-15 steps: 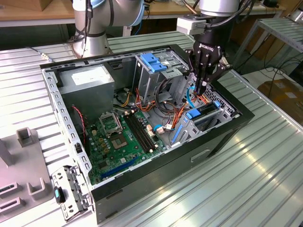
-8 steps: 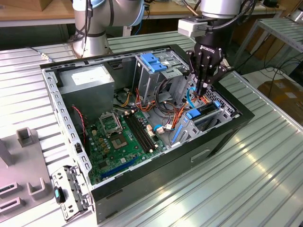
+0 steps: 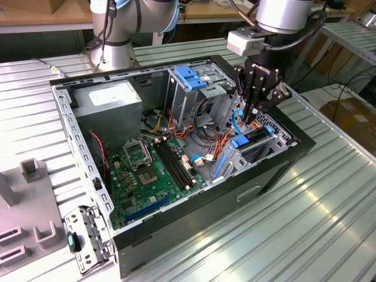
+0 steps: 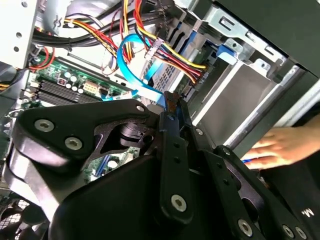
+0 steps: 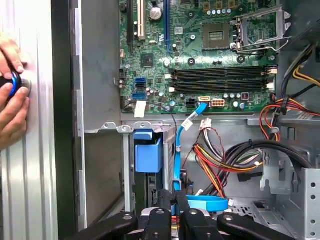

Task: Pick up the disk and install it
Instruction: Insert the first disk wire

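Note:
The disk (image 3: 257,140) sits in the drive bay at the open computer case's (image 3: 276,170) side on the exterior view's right, dark with bright blue rails. In the first wrist view its blue carrier (image 5: 148,155) stands in the metal slot. My gripper (image 3: 251,117) hangs just above the disk, fingers pointing down and nearly closed, with a blue cable pinched between them. In both wrist views the black fingertips (image 4: 171,102) (image 5: 173,197) close on the looping blue cable (image 5: 176,150). Whether the tips touch the disk is hidden.
A motherboard (image 3: 153,164), power supply (image 3: 108,103) and a light-blue latch plate on a silver cage (image 3: 191,76) fill the case, with cable bundles (image 5: 225,160) near the bay. A person's hand (image 5: 11,85) (image 4: 280,147) rests outside the case wall. Grey fixtures (image 3: 35,205) lie on the table.

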Robot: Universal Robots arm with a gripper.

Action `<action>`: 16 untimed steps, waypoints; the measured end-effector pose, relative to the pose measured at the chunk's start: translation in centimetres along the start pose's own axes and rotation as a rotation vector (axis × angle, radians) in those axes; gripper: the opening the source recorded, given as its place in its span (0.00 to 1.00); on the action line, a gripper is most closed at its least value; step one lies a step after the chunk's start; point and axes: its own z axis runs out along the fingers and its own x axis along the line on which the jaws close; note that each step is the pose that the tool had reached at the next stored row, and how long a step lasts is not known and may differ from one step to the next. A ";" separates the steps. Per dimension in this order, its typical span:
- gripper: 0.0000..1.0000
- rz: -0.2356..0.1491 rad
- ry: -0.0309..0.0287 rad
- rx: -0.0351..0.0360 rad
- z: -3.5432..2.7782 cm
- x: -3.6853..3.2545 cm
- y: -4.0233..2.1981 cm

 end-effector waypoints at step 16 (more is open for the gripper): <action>0.16 0.011 -0.0036 -0.0166 0.93 2.01 -0.66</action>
